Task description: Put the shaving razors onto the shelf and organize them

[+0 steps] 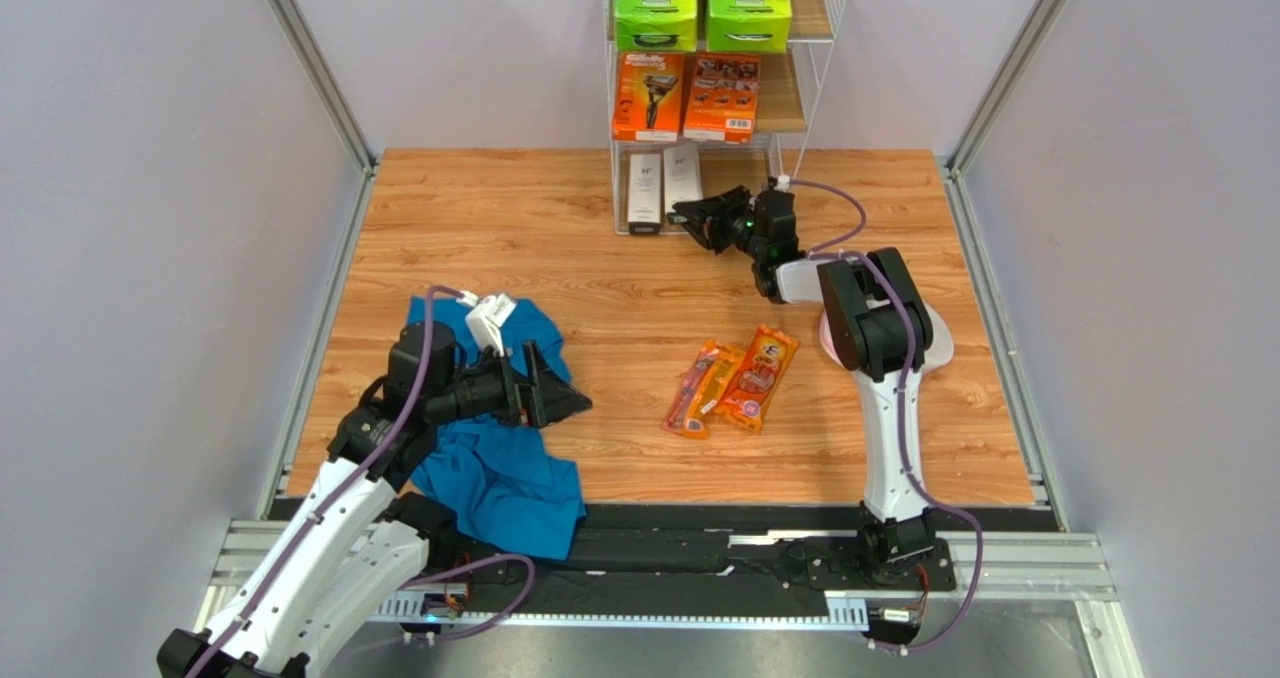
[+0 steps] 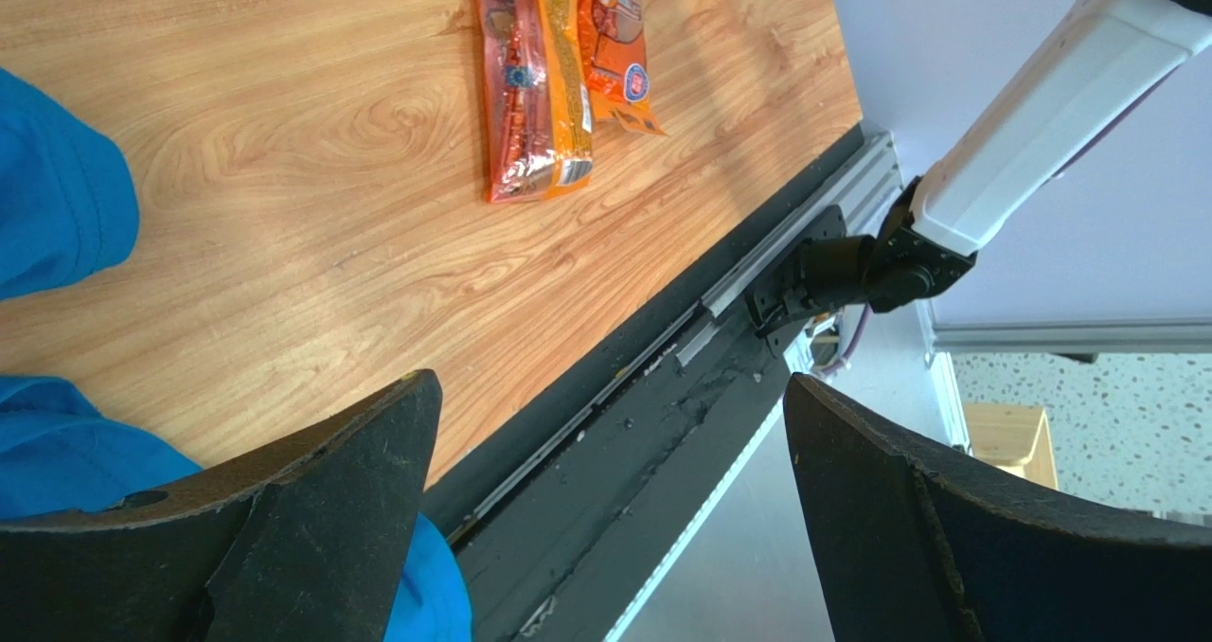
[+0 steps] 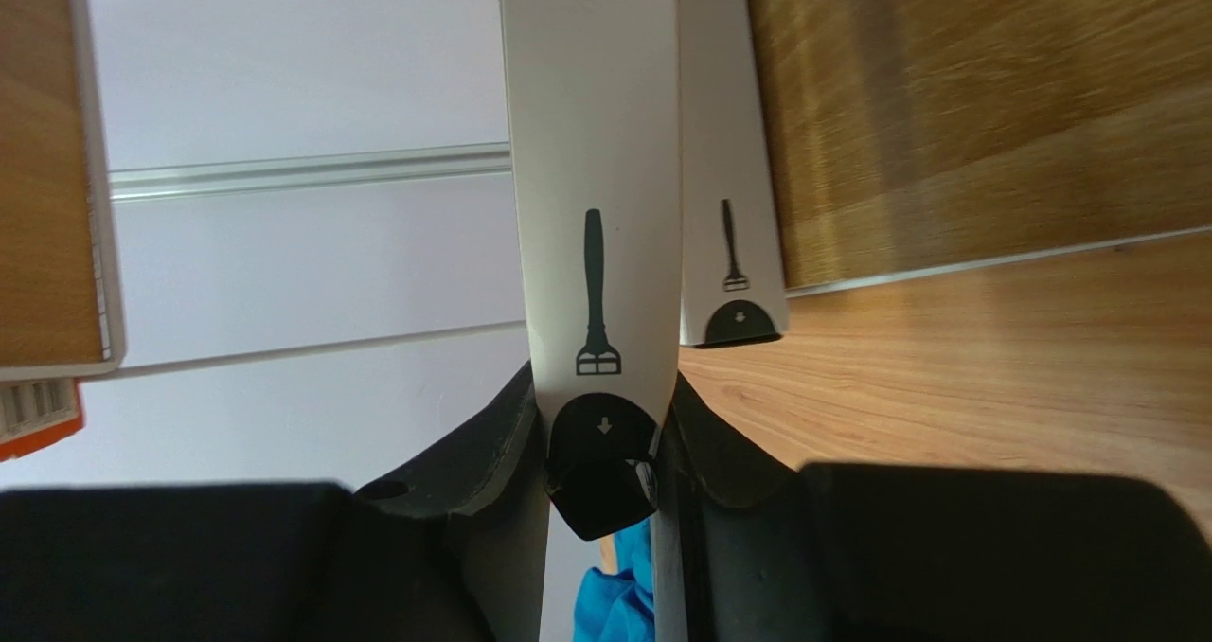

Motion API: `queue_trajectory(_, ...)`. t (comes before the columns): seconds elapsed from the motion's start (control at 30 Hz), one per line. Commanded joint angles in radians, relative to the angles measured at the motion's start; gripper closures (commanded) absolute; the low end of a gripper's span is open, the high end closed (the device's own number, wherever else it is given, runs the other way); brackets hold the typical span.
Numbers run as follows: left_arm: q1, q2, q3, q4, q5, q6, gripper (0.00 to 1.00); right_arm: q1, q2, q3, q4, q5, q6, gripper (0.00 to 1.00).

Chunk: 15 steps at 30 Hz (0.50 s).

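Currently held: slim white box [image 3: 595, 245], clamped in the right end effector [image 1: 699, 216], at the bottom tier of the shelf [image 1: 781, 101], at 12 o'clock on the desk [image 1: 496, 213].
Shelved, it seems: two black-lime boxes [image 1: 655, 18], two orange boxes [image 1: 646, 96], second white box [image 1: 643, 186].
Remaining: two orange blister packs [image 1: 732, 383], 6 o'clock of the shelf.
Left end effector [image 2: 612, 415]: fingers apart, empty.

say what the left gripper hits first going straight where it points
Probably the orange blister packs, with only bare table before them; the left gripper is well above the table, so it might pass over.
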Motion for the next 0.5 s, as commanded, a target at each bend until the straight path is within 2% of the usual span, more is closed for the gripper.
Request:
queue_trajectory(0.0, 0.002, -0.015, -0.014, 0.036, 0.026, -0.023, 0.01, 0.001, 0.044, 0.079, 0.009, 0.009, 0.019, 0.82)
queue_trajectory(0.33, 0.004, -0.022, -0.017, 0.029, 0.032, -0.018, 0.02, 0.002, 0.135, 0.156, -0.020, -0.028, 0.051, 0.78)
queue_trajectory(0.47, 0.002, -0.029, -0.020, 0.016, 0.032, -0.018, 0.02, 0.004, 0.153, 0.176, -0.032, -0.044, 0.061, 0.73)
